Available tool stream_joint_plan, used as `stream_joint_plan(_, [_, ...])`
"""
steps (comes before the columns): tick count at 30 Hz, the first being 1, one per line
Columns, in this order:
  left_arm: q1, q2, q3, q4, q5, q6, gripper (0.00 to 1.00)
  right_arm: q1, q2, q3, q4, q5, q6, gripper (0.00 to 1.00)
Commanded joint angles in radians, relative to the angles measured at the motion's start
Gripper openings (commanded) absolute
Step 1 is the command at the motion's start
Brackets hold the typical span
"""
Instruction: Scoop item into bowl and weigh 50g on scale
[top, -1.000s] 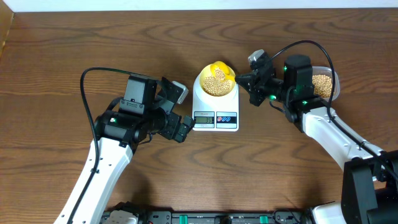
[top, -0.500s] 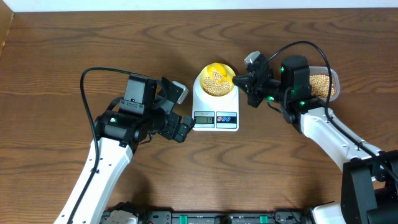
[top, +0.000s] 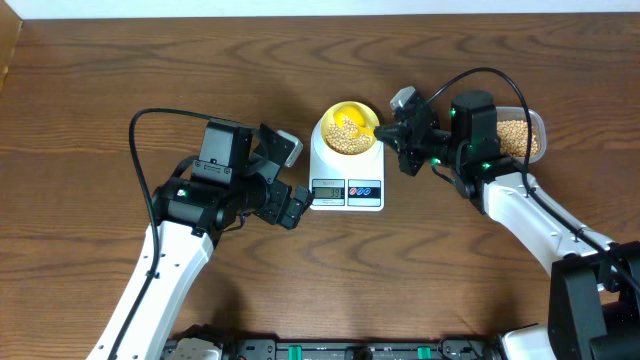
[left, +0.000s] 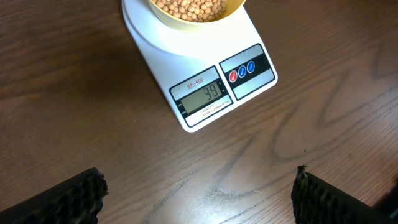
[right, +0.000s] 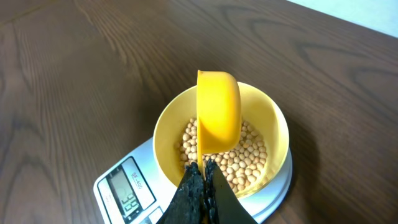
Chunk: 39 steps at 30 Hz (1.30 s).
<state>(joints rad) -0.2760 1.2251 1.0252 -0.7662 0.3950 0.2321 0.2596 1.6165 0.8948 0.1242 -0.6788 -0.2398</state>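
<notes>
The left claw (left: 199, 196) hung released and empty, its two fingers showing at the lower corners of the left wrist view with bare worktop (left: 68, 124) between them. Its arm was bent low at centre left of the overhead view. That pose probably kept it out of the way while aiming its camera at the readout.

Just past it, toward the top of that view, sat the scale (left: 155, 53). Its display (left: 204, 94) faced the claw and read in the high thirties, short of the target, so I judged more was needed.

On the platform stood the bowl (right: 277, 127), holding a shallow layer of beans (right: 242, 162), likely placed there so every addition registered at once.

Above the bowl the yellow scoop (right: 217, 112) was tipped steeply with its back to the right wrist camera, seemingly to shed its load into the bowl. The right claw (right: 202, 171) was clenched on its handle, and that arm reached in from the right of the overhead view with its wrist rolled.

Farthest right lay the clear tub (top: 522, 135) of spare beans, close behind that wrist for refills.
</notes>
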Motion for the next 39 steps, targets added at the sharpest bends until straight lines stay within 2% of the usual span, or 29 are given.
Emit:
stream_joint_plan(1, [-0.002,0.004,0.001,-0.003,0.016,-0.008,0.98,0.004,-0.008,0.005,0.001,0.001,-0.057,0.01])
stream_joint_plan(8, [-0.002,0.004,0.001,-0.003,0.016,-0.009,0.98,0.004,-0.061,0.005,-0.002,0.061,-0.091,0.01])
stream_joint_plan(25, [-0.002,0.004,0.001,-0.003,0.016,-0.008,0.98,0.014,-0.074,0.005,-0.008,0.014,-0.093,0.01])
stream_joint_plan(30, [-0.002,0.004,0.001,-0.003,0.016,-0.009,0.98,0.034,-0.074,0.005,-0.005,0.022,-0.179,0.01])
stream_joint_plan(39, [-0.002,0.004,0.001,-0.003,0.016,-0.008,0.98,0.037,-0.074,0.006,-0.006,0.026,-0.18,0.01])
